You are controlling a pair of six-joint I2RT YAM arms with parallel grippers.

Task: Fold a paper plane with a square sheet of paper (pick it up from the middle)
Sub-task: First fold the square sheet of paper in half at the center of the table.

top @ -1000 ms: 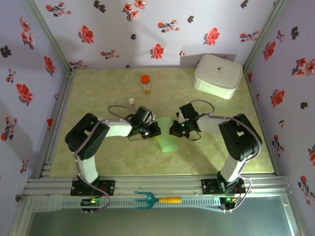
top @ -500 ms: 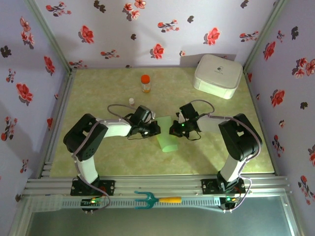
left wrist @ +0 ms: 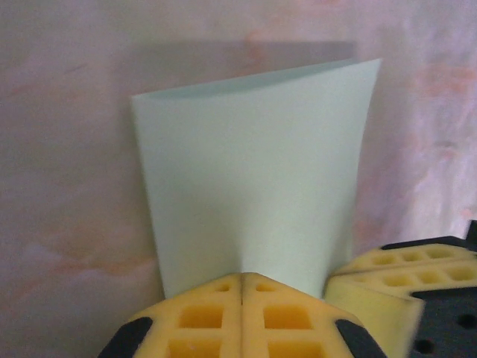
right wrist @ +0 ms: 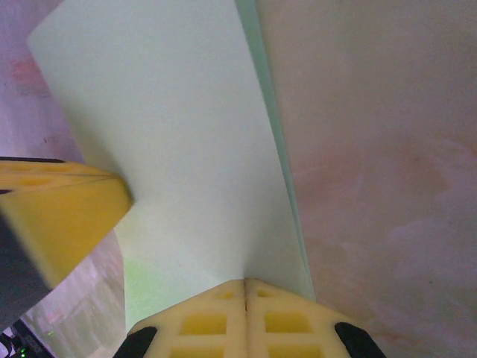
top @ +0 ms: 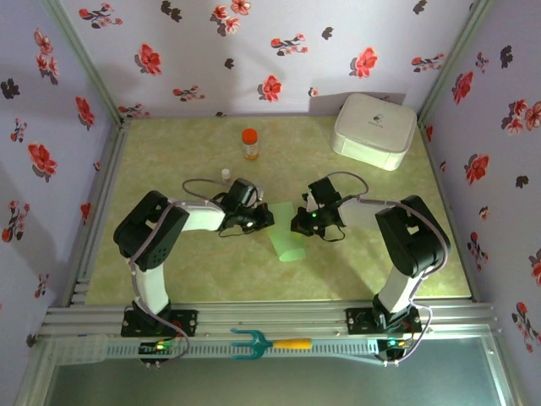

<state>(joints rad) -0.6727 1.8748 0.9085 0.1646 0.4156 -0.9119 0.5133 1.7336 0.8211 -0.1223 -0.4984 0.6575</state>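
Note:
The square sheet of paper (top: 289, 244) is pale mint green, folded in half, and sits mid-table between the two arms. In the left wrist view the paper (left wrist: 253, 186) bows away from my left gripper (left wrist: 242, 277), which is shut on its near edge. A crease runs into the closed tips. My right gripper (right wrist: 245, 282) is shut on the paper (right wrist: 186, 149) in the same way, and a second layer shows along its right edge. In the top view my left gripper (top: 269, 217) and right gripper (top: 295, 224) face each other across the paper's far part, close together.
A white rounded box (top: 374, 129) stands at the back right. An orange-capped bottle (top: 249, 143) and a small white cap (top: 226, 174) sit behind the left arm. A teal fork-shaped tool (top: 269, 343) lies on the front rail.
The left arm has shifted slightly toward the back, with its gripper still at the paper. The right arm and the paper have hardly moved.

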